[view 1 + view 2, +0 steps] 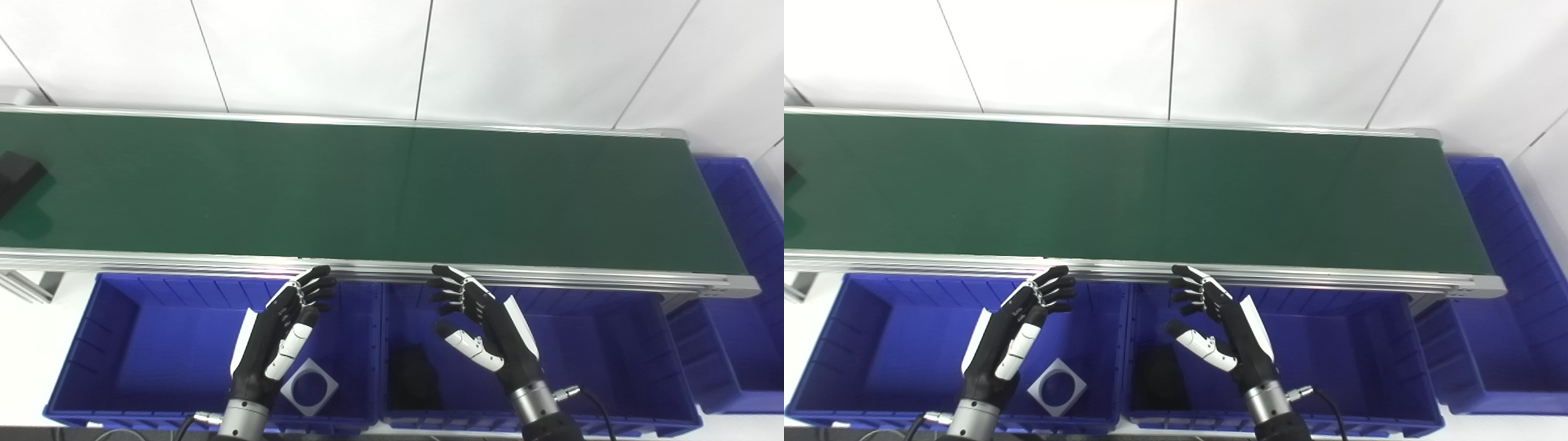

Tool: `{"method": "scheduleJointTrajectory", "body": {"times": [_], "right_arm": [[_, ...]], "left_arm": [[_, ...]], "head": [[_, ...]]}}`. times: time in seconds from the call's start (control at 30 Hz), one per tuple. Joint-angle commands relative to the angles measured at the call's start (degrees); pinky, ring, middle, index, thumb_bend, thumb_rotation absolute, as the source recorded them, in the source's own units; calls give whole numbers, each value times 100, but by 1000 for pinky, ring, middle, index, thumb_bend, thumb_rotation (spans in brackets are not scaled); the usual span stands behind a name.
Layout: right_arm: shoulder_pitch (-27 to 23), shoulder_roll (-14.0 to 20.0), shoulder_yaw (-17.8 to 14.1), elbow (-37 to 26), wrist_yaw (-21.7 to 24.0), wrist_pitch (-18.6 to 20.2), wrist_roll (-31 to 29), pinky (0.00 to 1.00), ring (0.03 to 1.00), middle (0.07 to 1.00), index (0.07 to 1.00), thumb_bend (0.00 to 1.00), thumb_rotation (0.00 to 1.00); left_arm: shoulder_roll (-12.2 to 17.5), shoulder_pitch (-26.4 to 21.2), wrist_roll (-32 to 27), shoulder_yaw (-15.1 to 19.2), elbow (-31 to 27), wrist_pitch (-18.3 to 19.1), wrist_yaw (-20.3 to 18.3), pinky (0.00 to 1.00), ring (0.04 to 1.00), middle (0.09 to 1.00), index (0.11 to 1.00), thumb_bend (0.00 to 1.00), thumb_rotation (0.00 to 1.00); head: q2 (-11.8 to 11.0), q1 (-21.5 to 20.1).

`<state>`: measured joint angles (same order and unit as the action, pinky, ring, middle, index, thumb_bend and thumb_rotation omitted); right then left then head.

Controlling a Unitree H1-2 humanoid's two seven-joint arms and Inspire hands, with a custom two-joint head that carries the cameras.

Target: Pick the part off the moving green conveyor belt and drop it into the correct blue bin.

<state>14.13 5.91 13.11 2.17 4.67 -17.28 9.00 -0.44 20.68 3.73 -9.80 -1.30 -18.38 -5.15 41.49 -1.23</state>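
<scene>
Both the left hand [275, 343] and right hand [484, 331] hover with fingers spread wide, empty, over the blue plastic bins [122, 343], ready for the dark blocky part [15, 177] at the green conveyor belt's [392, 190] left end.

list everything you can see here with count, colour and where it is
conveyor belt: 1, green with silver rails, runs left to right across the middle
black part: 1, black, on the belt at its far left edge
blue bins: 3; one below the belt on the left, one below it in the middle, one at the belt's right end
square plate with round hole: 1, grey-white, lying in the left bin
dark part: 1, black, lying in the middle bin
wall panels: white, behind the belt
left hand: 1, black and white, open, over the left bin
right hand: 1, black and white, open, over the middle bin
</scene>
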Motion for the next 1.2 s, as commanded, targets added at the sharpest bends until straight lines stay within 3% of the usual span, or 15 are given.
{"method": "scheduleJointTrajectory", "body": {"times": [0.0, 0.2, 0.4, 1.17], "right_arm": [[-66, -19, -24, -80, -8, -336, -31, 630, 718, 778, 829, 630, 686], [-47, -19, -23, -76, -8, -379, -36, 628, 717, 778, 827, 619, 675], [23, -10, -10, -101, 9, -403, -50, 633, 722, 779, 827, 609, 669], [73, -46, -5, -113, -7, -420, -32, 639, 721, 781, 827, 606, 667]], "left_arm": [[-24, -35, 57, -12, -101, -163, 54, 698, 741, 772, 805, 610, 836], [-27, -23, 68, -17, -91, -206, 63, 694, 738, 771, 804, 607, 830], [-30, 34, 57, -33, -98, -251, 57, 691, 738, 770, 803, 601, 825], [14, 69, -15, -58, -167, -211, 8, 693, 740, 776, 815, 591, 818]], "head": [[0, 5], [-33, 18], [-255, 97], [-267, 120]]}}
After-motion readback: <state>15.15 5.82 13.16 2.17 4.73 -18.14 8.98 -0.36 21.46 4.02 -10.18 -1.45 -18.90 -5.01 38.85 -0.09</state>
